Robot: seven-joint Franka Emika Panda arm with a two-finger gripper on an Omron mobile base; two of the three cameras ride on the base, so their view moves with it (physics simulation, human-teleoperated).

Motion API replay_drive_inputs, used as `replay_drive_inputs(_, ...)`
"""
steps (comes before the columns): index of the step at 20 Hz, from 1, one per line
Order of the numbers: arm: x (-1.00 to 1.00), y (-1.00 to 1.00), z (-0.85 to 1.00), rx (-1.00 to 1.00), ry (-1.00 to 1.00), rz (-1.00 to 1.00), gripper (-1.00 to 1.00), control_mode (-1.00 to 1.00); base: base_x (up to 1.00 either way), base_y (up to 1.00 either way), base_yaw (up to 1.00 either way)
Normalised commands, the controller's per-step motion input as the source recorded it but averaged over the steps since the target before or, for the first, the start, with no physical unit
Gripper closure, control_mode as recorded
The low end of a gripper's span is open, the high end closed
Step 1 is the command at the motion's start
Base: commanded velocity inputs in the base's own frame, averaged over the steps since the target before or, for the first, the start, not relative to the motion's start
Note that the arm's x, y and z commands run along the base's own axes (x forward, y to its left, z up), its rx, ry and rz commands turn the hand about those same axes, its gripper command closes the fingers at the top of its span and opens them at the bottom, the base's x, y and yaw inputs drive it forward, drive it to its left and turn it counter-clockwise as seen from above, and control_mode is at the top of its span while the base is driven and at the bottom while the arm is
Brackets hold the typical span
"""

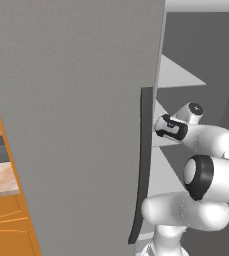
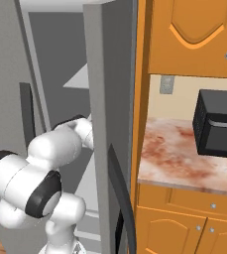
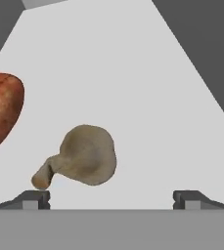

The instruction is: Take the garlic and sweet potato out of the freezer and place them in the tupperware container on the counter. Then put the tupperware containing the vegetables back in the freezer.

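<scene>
On the freezer [image 1: 76, 125] shelf, garlic [image 3: 84, 158] points its stem toward the released tool [image 3: 111, 197].

— What are you made of, to look at?

— My arm [image 1: 206, 175] is glossy white, built of fat rounded segments like swollen capsules. Between them sit dark, near-black bands at the joints; one wide ring wraps a white domed cap.

— Any marks?

— A small grey round cap [image 1: 196, 107] tops one white knuckle near my wrist, with a tiny pale mark at its centre. Beside it there is a black collar [image 1: 172, 129] with little pale patches on it.

— And from the other side?

— The same: white bulbous shells, a black ring [image 2: 43, 193] round the big joint, faint dotted seams.

— Your fingers?

— My gripper [image 3: 111, 199] ends in two small dark grey tips, blocky and flat-topped, with sloped outer edges.
</scene>
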Motion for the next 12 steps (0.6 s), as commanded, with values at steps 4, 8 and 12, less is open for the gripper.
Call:
replay_drive_inputs(4,0.28,0.0,-0.19,0.03,0.0,0.0,-1.0,-1.0,0.0,0.0,0.0)
replay_drive_inputs(8,0.28,0.0,-0.15,0.02,0.01,0.0,-1.0,-1.0,0.0,0.0,0.0)
replay_drive_inputs(12,0.25,0.0,-0.11,0.01,0.0,0.0,-1.0,-1.0,0.0,0.0,0.0)
